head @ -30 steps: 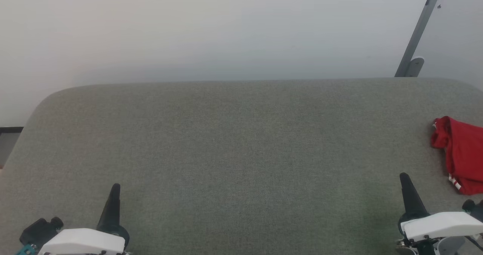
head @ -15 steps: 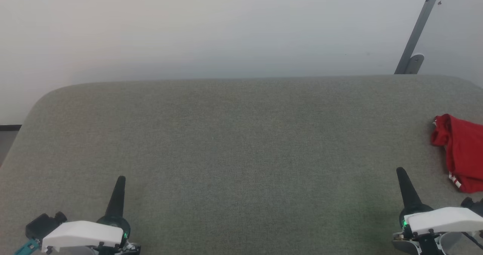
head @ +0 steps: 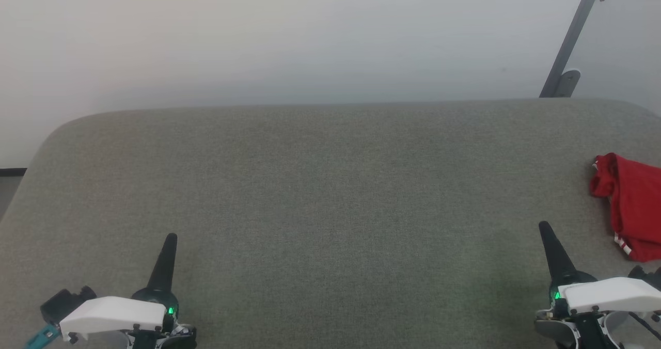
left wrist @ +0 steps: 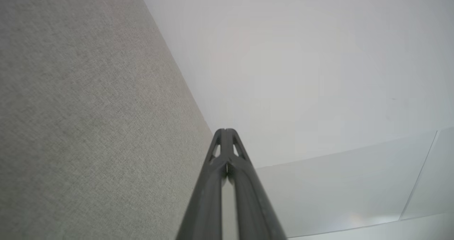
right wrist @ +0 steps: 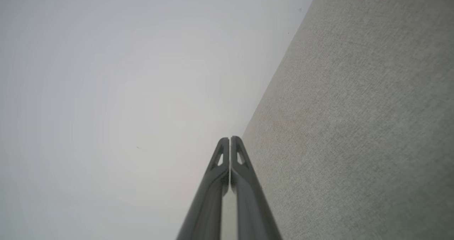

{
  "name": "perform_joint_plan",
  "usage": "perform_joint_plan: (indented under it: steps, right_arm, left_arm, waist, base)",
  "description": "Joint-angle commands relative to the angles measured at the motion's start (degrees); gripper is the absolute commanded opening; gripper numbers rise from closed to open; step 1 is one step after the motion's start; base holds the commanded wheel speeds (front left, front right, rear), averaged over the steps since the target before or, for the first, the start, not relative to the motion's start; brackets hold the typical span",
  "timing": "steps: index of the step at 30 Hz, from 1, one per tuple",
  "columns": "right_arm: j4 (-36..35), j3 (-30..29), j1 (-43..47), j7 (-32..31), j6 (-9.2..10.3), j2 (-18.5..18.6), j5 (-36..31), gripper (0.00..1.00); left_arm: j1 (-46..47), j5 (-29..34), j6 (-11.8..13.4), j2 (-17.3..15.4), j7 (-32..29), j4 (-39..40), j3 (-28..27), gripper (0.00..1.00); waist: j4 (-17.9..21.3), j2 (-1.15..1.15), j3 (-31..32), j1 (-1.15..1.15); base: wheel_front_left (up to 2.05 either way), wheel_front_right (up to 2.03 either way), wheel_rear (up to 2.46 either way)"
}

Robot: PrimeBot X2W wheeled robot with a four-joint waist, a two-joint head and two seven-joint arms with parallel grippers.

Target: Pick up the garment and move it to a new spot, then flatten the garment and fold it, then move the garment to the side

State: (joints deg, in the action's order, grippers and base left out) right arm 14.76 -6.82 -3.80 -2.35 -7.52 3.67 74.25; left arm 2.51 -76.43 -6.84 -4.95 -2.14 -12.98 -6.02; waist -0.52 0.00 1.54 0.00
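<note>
The left gripper [head: 170, 239] sits at about 7 o'clock in the head view. Its two dark fingers are pressed together into a single spike that points toward 12 o'clock, leaning a little toward 1. In the left wrist view those fingers [left wrist: 209, 197] meet at the tips with nothing between them. The right gripper [head: 544, 228] sits at about 5 o'clock, likewise closed and empty, and its spike leans a little toward 11 o'clock. A small green light [head: 170, 311] glows at the base of each gripper. Both are over the near part of a grey fabric-covered table [head: 330, 184]; neither touches it.

The garment [head: 632, 204], a folded red bundle with white-striped trim at its lower edge, lies on the table at 3 o'clock in the head view, cut off by the picture's edge. It lies toward 2 o'clock from the right gripper's tip, near but apart, and well apart from the left gripper.

A pale wall [head: 258, 39] stands beyond the table at 12 o'clock. A grey metal bar [head: 570, 39] slants up at about 1 o'clock.
</note>
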Motion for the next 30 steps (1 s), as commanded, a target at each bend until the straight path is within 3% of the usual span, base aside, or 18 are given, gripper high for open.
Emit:
perform_joint_plan:
  steps: [1, 30]
  right_arm:
    - [-0.7, 0.1, -1.1, -0.4, 0.03, -0.1, 1.6, 0.00]
    - [-0.8, 0.2, -2.4, -3.5, 0.03, -0.8, 14.4, 0.00]
  left_arm:
    - [1.3, -1.6, -0.3, 0.1, -0.4, 0.1, -0.3, 0.00]
    - [3.5, -12.7, -0.7, 1.7, -3.6, -0.9, -0.6, 0.00]
  waist:
    - [0.0, 0.00, -0.1, 0.00]
    - [0.4, 0.00, -1.3, 0.00]
  base:
    - [0.00, 0.00, 0.00]
    - [0.00, 0.00, 0.00]
